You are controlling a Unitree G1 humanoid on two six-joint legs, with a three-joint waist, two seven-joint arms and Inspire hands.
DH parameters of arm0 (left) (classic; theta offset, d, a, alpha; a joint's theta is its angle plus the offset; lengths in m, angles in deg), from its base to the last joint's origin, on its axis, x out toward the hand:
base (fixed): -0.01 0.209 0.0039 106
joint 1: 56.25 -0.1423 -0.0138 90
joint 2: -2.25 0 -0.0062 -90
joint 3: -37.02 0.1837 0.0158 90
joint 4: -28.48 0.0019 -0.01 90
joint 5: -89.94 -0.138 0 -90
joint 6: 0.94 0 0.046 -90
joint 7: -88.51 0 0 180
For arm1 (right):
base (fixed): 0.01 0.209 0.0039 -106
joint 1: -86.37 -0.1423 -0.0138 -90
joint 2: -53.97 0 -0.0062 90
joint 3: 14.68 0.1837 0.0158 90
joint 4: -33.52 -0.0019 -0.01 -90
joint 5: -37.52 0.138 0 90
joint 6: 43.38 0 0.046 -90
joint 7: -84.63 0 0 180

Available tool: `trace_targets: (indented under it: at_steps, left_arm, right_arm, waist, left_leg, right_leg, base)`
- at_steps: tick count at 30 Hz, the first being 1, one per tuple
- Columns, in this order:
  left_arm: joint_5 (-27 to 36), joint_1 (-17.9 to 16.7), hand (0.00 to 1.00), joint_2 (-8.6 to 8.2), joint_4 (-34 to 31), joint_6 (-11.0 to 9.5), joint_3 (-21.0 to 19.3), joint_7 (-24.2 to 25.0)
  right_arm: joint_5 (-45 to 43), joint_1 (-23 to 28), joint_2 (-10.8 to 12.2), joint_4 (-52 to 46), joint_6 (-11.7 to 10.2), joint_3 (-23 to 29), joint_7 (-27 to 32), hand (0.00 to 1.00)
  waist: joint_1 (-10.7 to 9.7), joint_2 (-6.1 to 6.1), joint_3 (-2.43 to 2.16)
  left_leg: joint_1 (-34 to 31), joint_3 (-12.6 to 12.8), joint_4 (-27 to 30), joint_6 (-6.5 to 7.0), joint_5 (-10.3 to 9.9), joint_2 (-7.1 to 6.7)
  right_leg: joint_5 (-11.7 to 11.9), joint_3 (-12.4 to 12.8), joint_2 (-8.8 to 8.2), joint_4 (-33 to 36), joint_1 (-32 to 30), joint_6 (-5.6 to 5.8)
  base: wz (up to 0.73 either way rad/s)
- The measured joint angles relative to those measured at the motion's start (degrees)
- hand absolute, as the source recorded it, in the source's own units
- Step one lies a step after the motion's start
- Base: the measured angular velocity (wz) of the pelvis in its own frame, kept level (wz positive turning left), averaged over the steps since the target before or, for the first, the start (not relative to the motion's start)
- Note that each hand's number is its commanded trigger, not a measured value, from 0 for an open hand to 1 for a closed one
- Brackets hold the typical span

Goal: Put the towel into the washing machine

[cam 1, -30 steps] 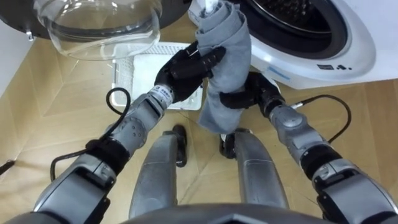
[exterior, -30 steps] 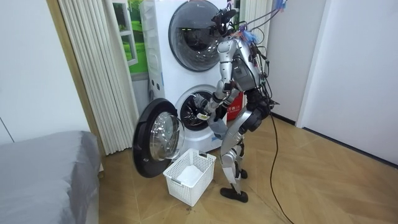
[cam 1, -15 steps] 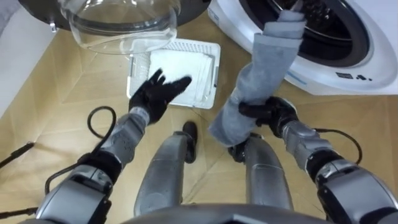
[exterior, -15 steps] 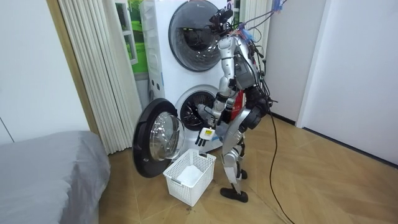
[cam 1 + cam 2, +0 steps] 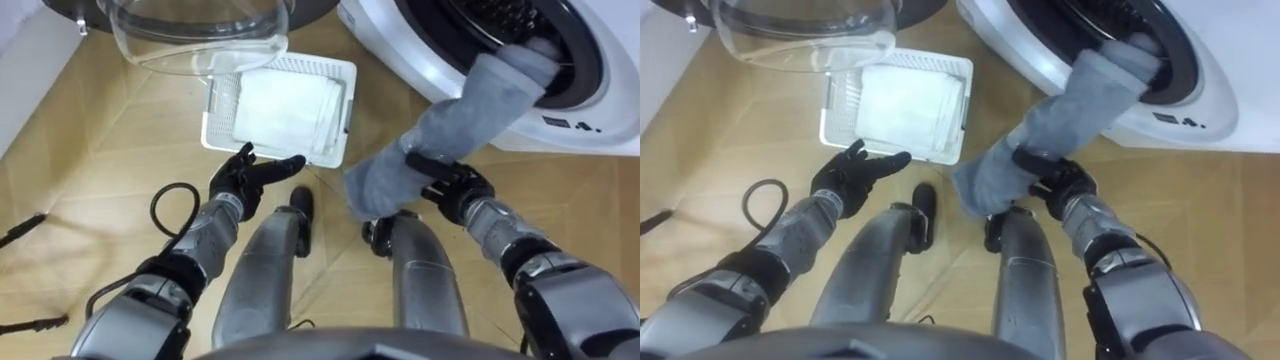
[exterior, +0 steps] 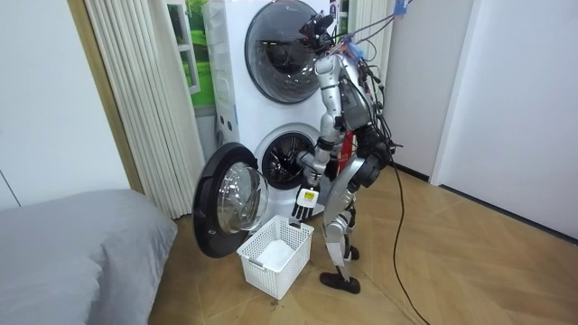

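Note:
A long grey towel [image 5: 450, 120] slants from my right hand [image 5: 447, 184] up to the dark drum mouth [image 5: 520, 20] of the white washing machine [image 5: 590, 125]. The towel's top end lies over the rim inside the opening. My right hand is curled round the towel's lower part, and a loose end hangs below it above my knees. My left hand [image 5: 250, 176] is open with straight fingers, low on the left, apart from the towel and in front of the basket. In the room view I stand facing the lower machine [image 6: 284, 158], left hand [image 6: 305, 200] hanging down.
A white laundry basket [image 5: 215, 125] with white cloth in it sits on the wooden floor to the left of the machine. The round glass door [image 5: 200, 30] stands swung open at the upper left. A grey bed [image 6: 72, 257] and curtains fill the room view's left.
My left hand let go of the towel, opened and dropped to the lower left. The towel's top end went from hanging upright to lying in the drum mouth. My right hand kept its grip.

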Motion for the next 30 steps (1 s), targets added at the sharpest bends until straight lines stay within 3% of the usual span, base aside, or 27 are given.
trace_targets:
  at_steps: [5,9,13,15,20,25,26,27,30]
  left_arm:
    - [-3.0,-0.1,0.0,0.33,-0.7,0.1,-0.6,0.0]
    - [-5.1,-0.6,0.0,2.48,-1.8,0.5,-0.9,0.0]
    - [-5.5,-1.3,0.0,4.2,-3.1,1.0,-1.3,0.0]
    - [-5.8,-1.6,0.0,5.12,-3.4,1.0,-1.4,0.0]
    - [-6.4,-3.0,0.0,5.4,-3.6,1.3,-1.3,-0.7]
    - [-6.8,-5.2,0.0,6.03,-5.1,1.2,-1.3,-1.3]
    - [-7.1,-5.2,0.0,6.03,-5.2,1.2,-1.3,-1.3]
    - [-7.4,-5.3,0.0,6.02,-5.7,1.2,-1.3,-1.7]
    - [-7.8,-5.8,0.0,5.6,-7.2,1.2,-1.5,-2.6]
  right_arm:
    - [1.7,-2.7,-3.3,-0.9,2.3,1.6,0.1,1.0]
    - [7.2,-7.0,-6.6,-2.6,4.7,3.9,0.5,1.0]
    - [12.0,-12.3,-11.3,-3.7,4.9,7.1,0.8,1.0]
    - [15.2,-13.5,-11.9,-4.4,6.1,7.3,0.8,1.0]
    - [21.9,-14.7,-12.0,-4.5,6.5,8.4,0.9,1.0]
    - [29.1,-17.1,-12.1,-4.6,7.6,9.1,2.3,1.0]
    - [29.4,-17.2,-12.1,-4.6,7.6,9.1,2.4,0.39]
    - [30.1,-17.3,-12.1,-4.7,7.8,9.5,2.6,0.0]
    - [31.1,-17.3,-12.1,-4.7,9.0,11.4,4.0,0.0]
  waist:
    - [-0.2,-1.39,-0.12]
    - [-0.4,-4.4,-0.21]
    - [-0.7,-6.68,-0.27]
    - [-0.6,-7.43,-0.21]
    - [-1.2,-7.81,-0.09]
    - [-3.1,-8.01,-0.12]
    - [-3.2,-8.08,-0.1]
    - [-3.4,-8.37,-0.11]
    - [-3.7,-8.63,-0.13]
  left_leg:
    - [-1.0,0.0,0.2,0.22,0.7,-1.0]
    - [-0.7,0.3,0.6,0.43,1.0,-1.61]
    - [-1.0,0.3,1.9,0.57,1.0,-1.78]
    - [-1.2,0.4,1.7,0.66,1.0,-1.75]
    - [-1.7,0.1,1.6,1.3,1.4,-2.07]
    - [-2.5,0.2,1.4,1.83,1.7,-2.79]
    - [-2.6,0.3,1.4,1.92,1.8,-2.83]
    - [-2.7,0.6,1.4,2.11,1.9,-2.91]
    - [-2.8,1.3,1.7,2.61,1.9,-3.09]
  right_leg:
    - [-0.1,0.3,-0.95,1.2,-1.6,0.19]
    - [-0.5,0.8,-1.62,2.2,-1.9,0.34]
    - [-0.4,0.7,-1.98,3.1,-1.9,0.54]
    - [-0.3,0.5,-2.06,3.1,-1.9,0.53]
    - [-0.3,-0.2,-3.17,3.8,-2.2,0.8]
    - [-0.3,-0.2,-4.0,4.1,-3.1,1.34]
    - [-0.3,-0.2,-4.06,4.2,-3.2,1.41]
    - [-0.3,-0.3,-4.32,4.4,-3.3,1.52]
    - [-0.7,-0.3,-4.91,5.0,-3.4,2.08]
  base:
    - [0.05]
    - [0.02]
    - [0.01]
    - [0.05]
    - [0.12]
    - [0.06]
    - [0.03]
    - [0.07]
    - [0.08]
